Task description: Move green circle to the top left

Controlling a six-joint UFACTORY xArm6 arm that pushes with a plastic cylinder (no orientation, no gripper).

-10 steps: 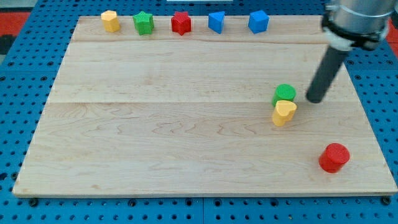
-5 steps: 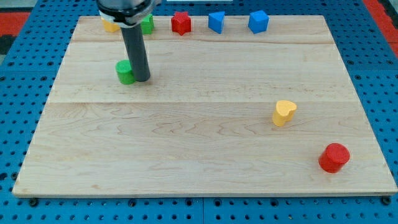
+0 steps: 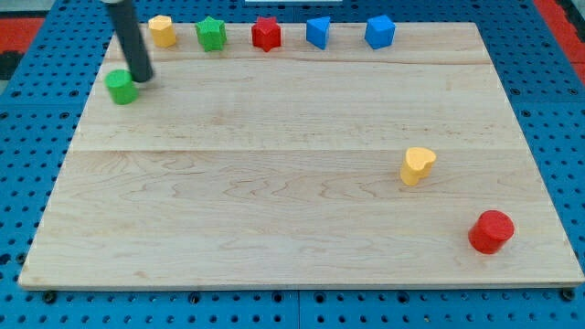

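Observation:
The green circle (image 3: 121,87) sits near the board's left edge, toward the view's top left. My tip (image 3: 142,77) rests just to its upper right, touching or nearly touching it. The dark rod rises from there toward the view's top edge.
Along the board's top edge stand a yellow block (image 3: 162,30), a green star (image 3: 210,34), a red star (image 3: 266,34) and two blue blocks (image 3: 317,31) (image 3: 379,31). A yellow heart (image 3: 417,165) and a red circle (image 3: 491,231) lie at the lower right.
The green circle has been pushed from beside the yellow heart across the board to the top left. My tip moved left with it. The other blocks have not moved.

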